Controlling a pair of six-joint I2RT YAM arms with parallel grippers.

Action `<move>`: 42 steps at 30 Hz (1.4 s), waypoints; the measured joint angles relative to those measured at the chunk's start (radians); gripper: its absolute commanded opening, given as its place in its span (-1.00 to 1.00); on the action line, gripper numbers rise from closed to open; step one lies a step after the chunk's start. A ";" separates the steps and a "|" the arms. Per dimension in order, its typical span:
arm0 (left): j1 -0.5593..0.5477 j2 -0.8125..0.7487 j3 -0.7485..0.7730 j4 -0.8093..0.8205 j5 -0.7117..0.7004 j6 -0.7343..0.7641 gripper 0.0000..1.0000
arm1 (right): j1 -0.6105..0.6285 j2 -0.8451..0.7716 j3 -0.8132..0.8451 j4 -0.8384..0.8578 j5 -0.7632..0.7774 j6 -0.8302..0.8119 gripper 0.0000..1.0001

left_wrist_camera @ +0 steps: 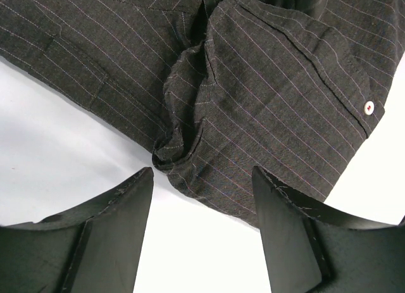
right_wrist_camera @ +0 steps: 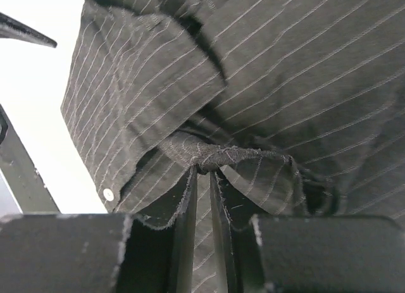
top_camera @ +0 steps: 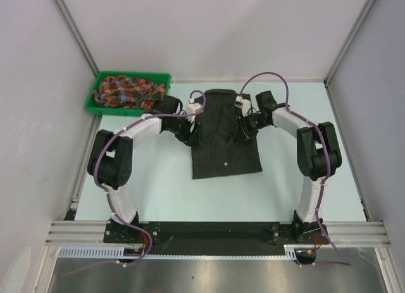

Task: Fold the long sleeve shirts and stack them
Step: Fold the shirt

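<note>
The black pinstriped shirt (top_camera: 226, 147) lies partly folded on the table, collar towards the back. At its left edge, my left gripper (top_camera: 192, 130) is open. In the left wrist view a bunched sleeve fold (left_wrist_camera: 190, 135) sits just beyond the left gripper (left_wrist_camera: 202, 173), with nothing between the fingers. My right gripper (top_camera: 244, 130) is at the shirt's right side. In the right wrist view the right gripper (right_wrist_camera: 204, 169) is shut on a pinched ridge of the black cloth (right_wrist_camera: 304, 65). The plaid shirt (top_camera: 126, 92) lies crumpled in the bin.
The green bin (top_camera: 133, 74) stands at the back left corner of the table. A cuff with a white button (left_wrist_camera: 369, 106) lies right of the left fingers. Frame posts and white walls enclose the table (top_camera: 171, 198).
</note>
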 measured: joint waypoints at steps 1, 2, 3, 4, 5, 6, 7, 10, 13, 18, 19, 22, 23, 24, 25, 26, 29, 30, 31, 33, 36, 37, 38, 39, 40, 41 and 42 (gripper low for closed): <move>0.001 0.000 0.000 0.000 0.000 0.000 0.38 | 0.003 0.000 -0.002 -0.005 0.000 0.000 -0.64; 0.002 0.000 0.000 -0.001 0.000 -0.001 0.38 | 0.008 -0.005 -0.011 -0.005 0.001 0.000 -0.64; 0.003 0.000 0.000 -0.001 0.000 -0.001 0.39 | 0.012 -0.013 -0.027 -0.007 0.001 0.000 -0.64; 0.005 -0.001 0.000 -0.001 0.000 -0.001 0.40 | 0.014 -0.026 -0.048 -0.012 0.003 -0.001 -0.64; 0.007 -0.002 0.000 0.000 0.000 -0.001 0.40 | 0.014 -0.041 -0.072 -0.018 0.005 -0.001 -0.64; 0.008 -0.003 0.000 0.001 0.000 -0.001 0.40 | 0.015 -0.054 -0.090 -0.025 0.006 -0.001 -0.64; 0.010 -0.004 0.000 0.003 0.000 -0.002 0.41 | 0.019 -0.067 -0.107 -0.034 0.008 -0.001 -0.64; 0.014 -0.005 0.000 0.012 0.000 -0.006 0.41 | 0.031 -0.079 -0.126 -0.032 0.014 0.005 -0.61; 0.019 -0.005 0.000 0.020 0.000 -0.019 0.41 | 0.061 -0.062 -0.123 0.004 0.019 0.021 -0.60; 0.027 -0.005 0.000 0.022 0.000 -0.021 0.42 | 0.087 0.024 -0.075 0.074 0.018 0.078 -0.48; 0.028 -0.005 0.000 0.022 0.000 -0.021 0.42 | 0.087 0.036 -0.071 0.095 0.017 0.100 -0.46; 0.031 -0.005 0.000 0.024 0.000 -0.027 0.43 | 0.085 0.050 -0.069 0.162 0.017 0.171 -0.39; 0.033 -0.005 0.000 0.025 0.000 -0.030 0.43 | 0.081 0.051 -0.069 0.196 0.017 0.211 -0.35; 0.035 -0.005 0.000 0.025 0.000 -0.034 0.43 | 0.079 0.052 -0.069 0.221 0.016 0.237 -0.34; 0.036 -0.005 0.000 0.026 0.000 -0.037 0.43 | 0.075 0.052 -0.072 0.261 0.012 0.275 -0.33; 0.038 -0.005 0.000 0.028 0.000 -0.040 0.43 | 0.069 0.052 -0.078 0.306 0.008 0.318 -0.27; 0.043 -0.005 0.000 0.035 0.000 -0.051 0.43 | 0.039 0.052 -0.103 0.434 0.003 0.433 -0.16; 0.046 -0.005 0.000 0.038 0.000 -0.056 0.42 | 0.026 0.052 -0.111 0.464 0.003 0.461 -0.11; 0.048 -0.005 -0.001 0.042 0.000 -0.062 0.42 | 0.012 0.052 -0.116 0.484 0.004 0.484 -0.06; 0.052 -0.005 -0.001 0.048 0.000 -0.066 0.42 | -0.015 0.050 -0.122 0.510 0.004 0.512 0.07; 0.055 -0.005 -0.002 0.050 0.000 -0.072 0.43 | -0.067 0.023 -0.138 0.520 -0.006 0.529 0.29; 0.056 -0.005 -0.005 0.053 0.000 -0.072 0.43 | -0.093 0.004 -0.146 0.513 -0.014 0.525 0.35; 0.056 -0.005 -0.009 0.055 0.000 -0.072 0.43 | -0.108 -0.012 -0.151 0.506 -0.018 0.521 0.38; 0.056 -0.005 -0.014 0.056 0.000 -0.073 0.43 | -0.127 -0.035 -0.157 0.493 -0.025 0.505 0.41; 0.056 -0.003 -0.019 0.055 0.001 -0.072 0.43 | -0.152 -0.063 -0.161 0.472 -0.033 0.482 0.47; 0.056 -0.002 -0.021 0.056 0.000 -0.072 0.43 | -0.167 -0.081 -0.162 0.457 -0.035 0.465 0.50; 0.056 0.003 -0.022 0.055 0.002 -0.072 0.43 | -0.179 -0.098 -0.162 0.443 -0.035 0.444 0.55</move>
